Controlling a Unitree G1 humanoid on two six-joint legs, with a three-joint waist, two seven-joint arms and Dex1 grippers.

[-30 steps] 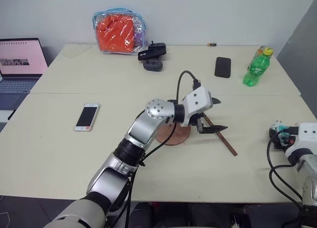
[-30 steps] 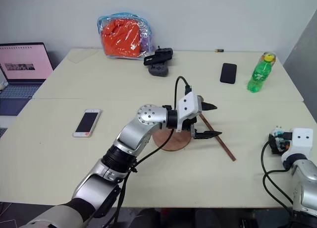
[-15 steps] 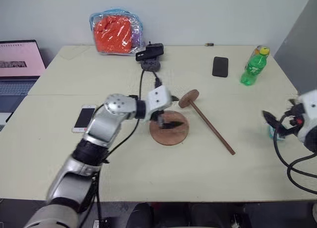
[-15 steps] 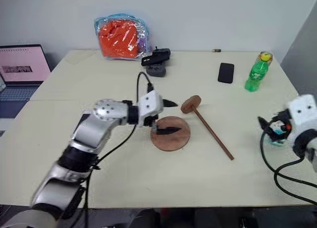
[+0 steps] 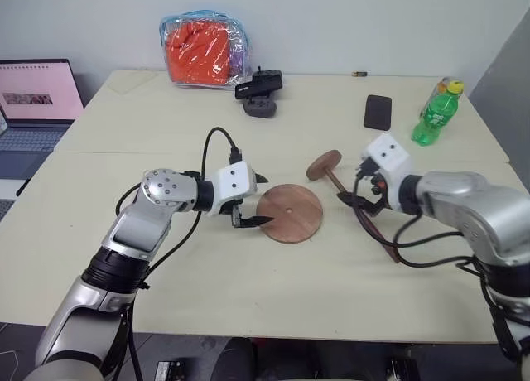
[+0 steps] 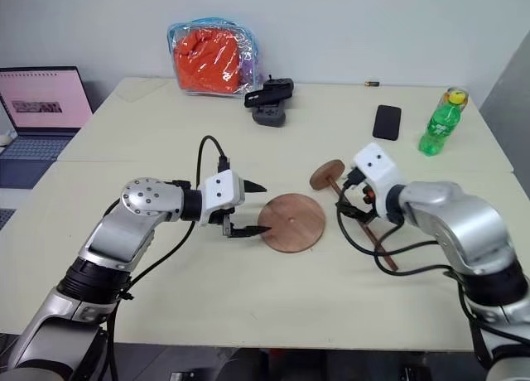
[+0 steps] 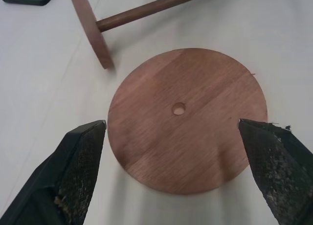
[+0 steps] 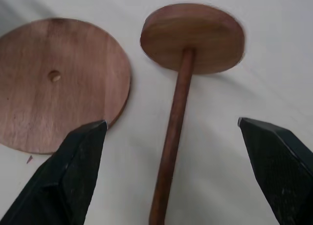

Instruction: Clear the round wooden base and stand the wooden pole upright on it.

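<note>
The round wooden base [image 5: 288, 213] lies flat near the table's middle with nothing on it, a small hole at its centre [image 7: 179, 108]. The wooden pole [image 5: 358, 216] lies on the table just right of it. Its disc end [image 5: 324, 164] stands on edge near the base, and the rod runs toward the front right. My left gripper [image 5: 267, 200] hangs open at the base's left edge, pointing at it, holding nothing. My right gripper [image 5: 358, 197] is open above the rod, just to the front right of the disc, with the rod [image 8: 173, 132] between its fingers and untouched.
At the back of the table are an orange bag [image 5: 203, 50], a black device [image 5: 258, 93], a black phone [image 5: 378, 112] and a green bottle [image 5: 436, 112]. A laptop [image 5: 33, 95] stands at the far left.
My left gripper has drawn back to the left, off the base, leaving it bare. My right arm has swung in from the table's right edge to above the pole.
</note>
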